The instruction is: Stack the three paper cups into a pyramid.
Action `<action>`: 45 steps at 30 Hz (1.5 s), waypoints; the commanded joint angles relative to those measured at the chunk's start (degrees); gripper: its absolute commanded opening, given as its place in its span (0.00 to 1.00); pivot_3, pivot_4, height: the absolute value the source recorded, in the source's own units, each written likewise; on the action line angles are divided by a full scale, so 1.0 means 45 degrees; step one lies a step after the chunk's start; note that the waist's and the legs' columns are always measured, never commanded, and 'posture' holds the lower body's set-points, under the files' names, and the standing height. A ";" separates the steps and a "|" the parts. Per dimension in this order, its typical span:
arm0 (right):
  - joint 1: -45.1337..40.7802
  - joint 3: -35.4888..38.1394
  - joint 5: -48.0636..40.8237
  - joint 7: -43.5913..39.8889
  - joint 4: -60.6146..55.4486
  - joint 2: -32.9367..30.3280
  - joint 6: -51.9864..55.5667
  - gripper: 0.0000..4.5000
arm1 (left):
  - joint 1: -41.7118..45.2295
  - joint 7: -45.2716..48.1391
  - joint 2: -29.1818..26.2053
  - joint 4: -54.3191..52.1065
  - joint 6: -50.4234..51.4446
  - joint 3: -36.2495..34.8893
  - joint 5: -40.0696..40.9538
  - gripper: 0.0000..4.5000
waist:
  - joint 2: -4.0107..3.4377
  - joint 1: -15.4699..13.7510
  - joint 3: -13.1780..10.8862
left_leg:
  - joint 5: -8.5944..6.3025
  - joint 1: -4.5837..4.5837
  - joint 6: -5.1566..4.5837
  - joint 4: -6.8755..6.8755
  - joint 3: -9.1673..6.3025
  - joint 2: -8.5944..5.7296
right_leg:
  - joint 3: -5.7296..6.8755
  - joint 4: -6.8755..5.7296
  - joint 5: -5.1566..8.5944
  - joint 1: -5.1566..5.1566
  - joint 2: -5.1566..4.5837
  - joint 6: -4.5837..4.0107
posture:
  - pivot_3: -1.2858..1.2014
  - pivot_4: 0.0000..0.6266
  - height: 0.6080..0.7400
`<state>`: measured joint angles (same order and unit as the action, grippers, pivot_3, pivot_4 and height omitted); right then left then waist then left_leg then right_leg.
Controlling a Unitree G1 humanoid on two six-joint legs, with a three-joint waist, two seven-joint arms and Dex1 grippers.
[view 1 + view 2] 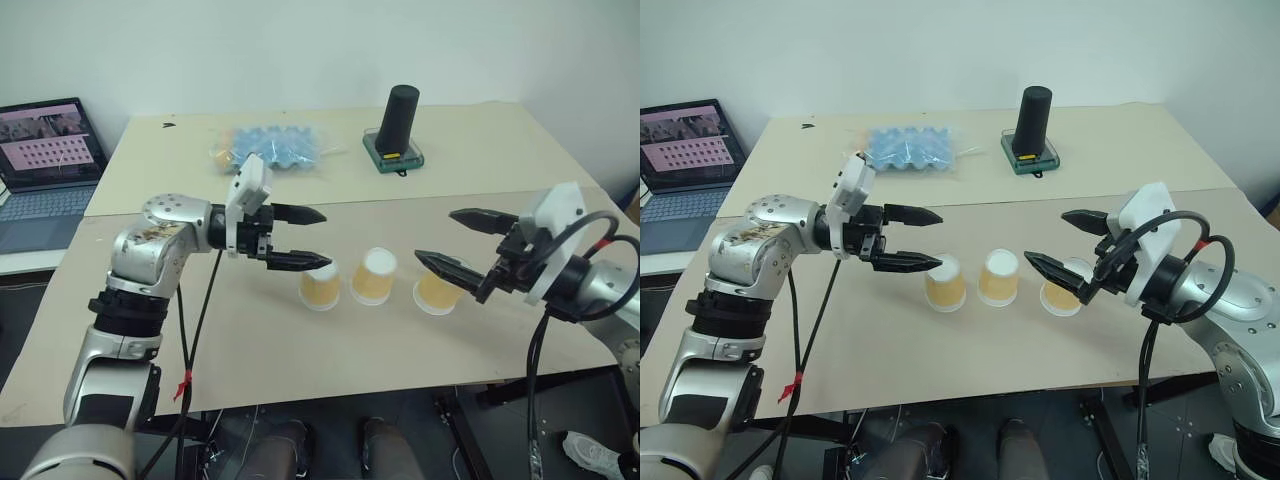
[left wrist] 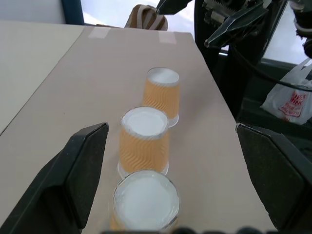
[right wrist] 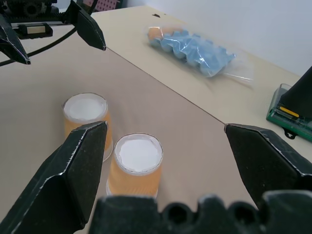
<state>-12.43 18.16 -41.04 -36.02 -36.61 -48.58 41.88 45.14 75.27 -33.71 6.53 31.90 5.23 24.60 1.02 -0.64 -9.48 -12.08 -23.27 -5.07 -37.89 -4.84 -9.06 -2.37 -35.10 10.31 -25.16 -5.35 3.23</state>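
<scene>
Cups are standing upside down in a row across the near strip of the table (image 1: 250, 380), white bases up, ribbed tan-orange sides tapering upward: the left cup (image 1: 320, 287), the middle cup (image 1: 373, 277) and the right cup (image 1: 437, 291), each just beside the next with a small gap showing, none stacked. The left gripper (image 1: 307, 238) is hovering at the left end of the row, pointing along it, its black tapered fingers spread wide and holding nothing; its lower finger is hanging in front of the left cup's upper edge. The right gripper (image 1: 462, 242) is hovering at the other end, its jaws also wide apart and empty, the lower finger overlapping the right cup as seen from the head. Bare matte tan board is lying open in front of the row down to the near edge, and more behind it up to a seam. Beyond the seam, a blue egg tray (image 1: 268, 146) in crinkled clear plastic and a black cylinder (image 1: 400, 120) on a green base are sitting near the far edge. A laptop (image 1: 48, 165) is resting off the left side.
</scene>
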 commanded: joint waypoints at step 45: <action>0.0601 0.0940 -0.0661 0.0534 -0.0991 -0.0337 0.0071 1.00 | 0.0558 0.0008 0.1033 0.5774 -0.5308 0.1552 -0.3755 0.99 | 0.0001 -0.0031 -0.0001 | -0.0007 -0.0010 -0.0011 0.0009 0.0001 0.0002 | 0.0001 0.0008 -0.0001 -0.0003 -0.0036 -0.0001 | 0.52 0.24 1.00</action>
<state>-9.42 20.32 -43.47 -33.80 -39.44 -49.17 41.96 45.37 75.65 -29.69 32.53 9.78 12.54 8.04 1.03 -0.78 -9.48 -12.11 -23.31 -5.12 -37.85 -4.84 -9.04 -2.37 -35.06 10.31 -25.16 -5.52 3.23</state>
